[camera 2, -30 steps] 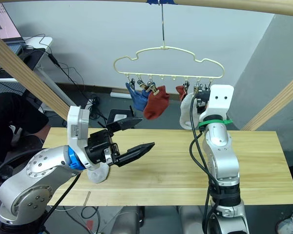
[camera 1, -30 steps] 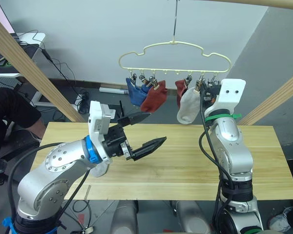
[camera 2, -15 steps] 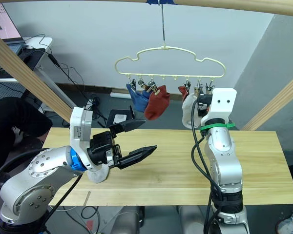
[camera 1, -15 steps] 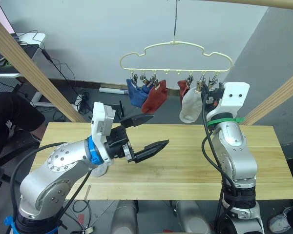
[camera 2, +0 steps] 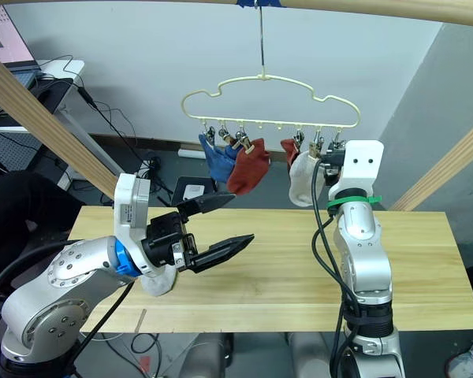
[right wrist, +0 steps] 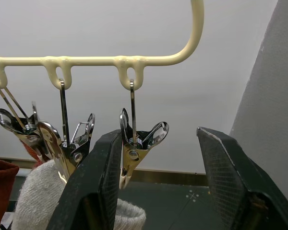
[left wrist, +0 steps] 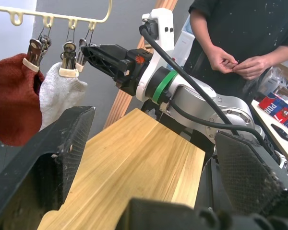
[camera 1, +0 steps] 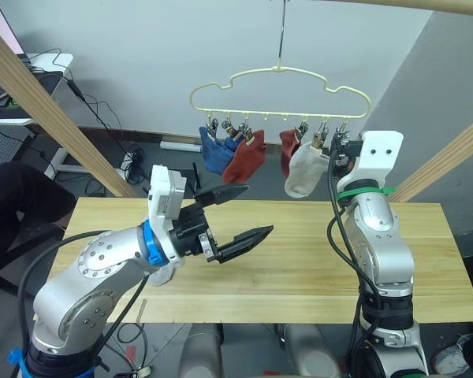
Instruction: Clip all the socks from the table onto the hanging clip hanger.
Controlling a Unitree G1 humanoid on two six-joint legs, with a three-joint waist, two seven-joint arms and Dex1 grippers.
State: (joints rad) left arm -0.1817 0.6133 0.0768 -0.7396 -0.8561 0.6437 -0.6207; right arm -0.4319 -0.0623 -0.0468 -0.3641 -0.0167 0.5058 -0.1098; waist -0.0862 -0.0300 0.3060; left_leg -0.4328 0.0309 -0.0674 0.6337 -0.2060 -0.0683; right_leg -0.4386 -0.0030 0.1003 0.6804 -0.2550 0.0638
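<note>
You have the cream-yellow clip hanger [camera 1: 281,85] hanging by its metal hook, its row of silver clips along the bottom bar. On its left side you see a blue sock [camera 1: 214,153] and a rust red sock [camera 1: 245,160] clipped side by side and overlapping. Towards its right a second rust red sock [camera 1: 289,161] and a light grey sock [camera 1: 303,171] hang touching. One more light grey sock [camera 2: 161,281] lies on the pale wood surface [camera 1: 299,260] below.

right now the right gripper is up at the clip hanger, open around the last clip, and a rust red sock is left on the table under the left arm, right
Not quite: the sock on the table is light grey, not rust red; the right eye view shows it under the left arm. The rest holds: the right gripper is open around the last clip of the clip hanger.
</note>
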